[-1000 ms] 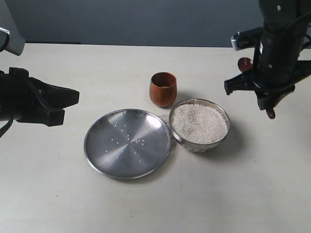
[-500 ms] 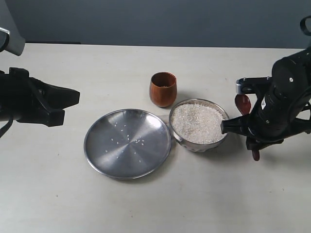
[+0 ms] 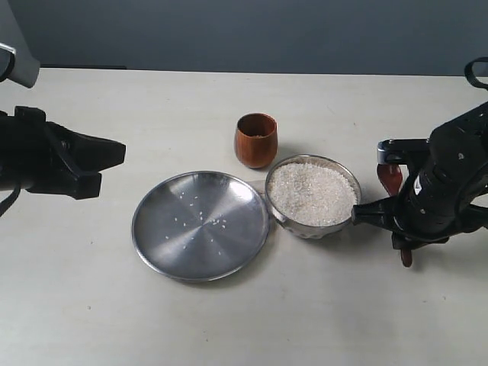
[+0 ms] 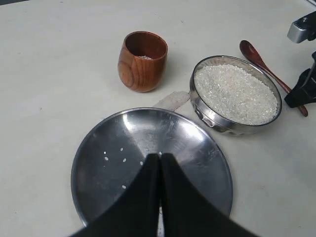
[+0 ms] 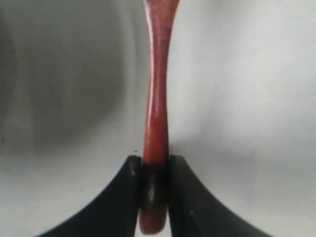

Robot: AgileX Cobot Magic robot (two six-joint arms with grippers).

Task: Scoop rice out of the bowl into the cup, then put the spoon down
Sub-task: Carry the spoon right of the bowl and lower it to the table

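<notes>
right pincer (image 5: 154,175) clenched on spoon (image 4: 271,74) handle's tail end | spoon looks flat on table (image 3: 343,305), just right of bowl (image 3: 309,227), head pointing away from pincer | left arm's well apart, so letting go is right's call

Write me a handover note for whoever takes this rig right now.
Right gripper: shut on the spoon handle, low beside the bowl, on the side away from the plate.
Left gripper: shut, empty, left of the plate in the exterior view.
Bowl is full of rice; the cup next to it holds a few grains.
Done: some rice in the cup; spoon looks down on the table.
Left: open the right jaws, withdraw.
</notes>
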